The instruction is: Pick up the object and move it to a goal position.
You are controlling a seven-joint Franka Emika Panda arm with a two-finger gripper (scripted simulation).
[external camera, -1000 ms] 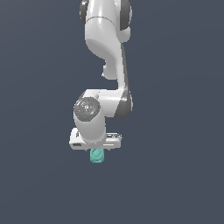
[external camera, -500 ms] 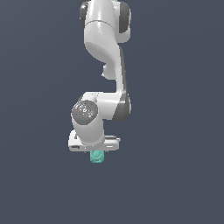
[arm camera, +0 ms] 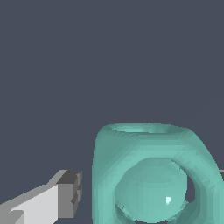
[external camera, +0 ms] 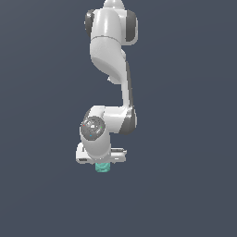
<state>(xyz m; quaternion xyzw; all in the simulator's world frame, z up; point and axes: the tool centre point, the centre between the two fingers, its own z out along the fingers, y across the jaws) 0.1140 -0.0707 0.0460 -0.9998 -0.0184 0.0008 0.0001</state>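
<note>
Plain dark grey-blue background fills both views. White arm [external camera: 111, 92] hangs down, its gripper [external camera: 102, 163] open around the teal object [external camera: 102, 167], which protrudes just below, between the fingers [arm camera: 61, 199].

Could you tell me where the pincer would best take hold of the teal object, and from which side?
Across the teal object's smooth outer flanks, coming from above as the pincer sits now. The rounded body narrows there, while the ring face offers only a curved hollow. One finger stands beside a flank.
</note>
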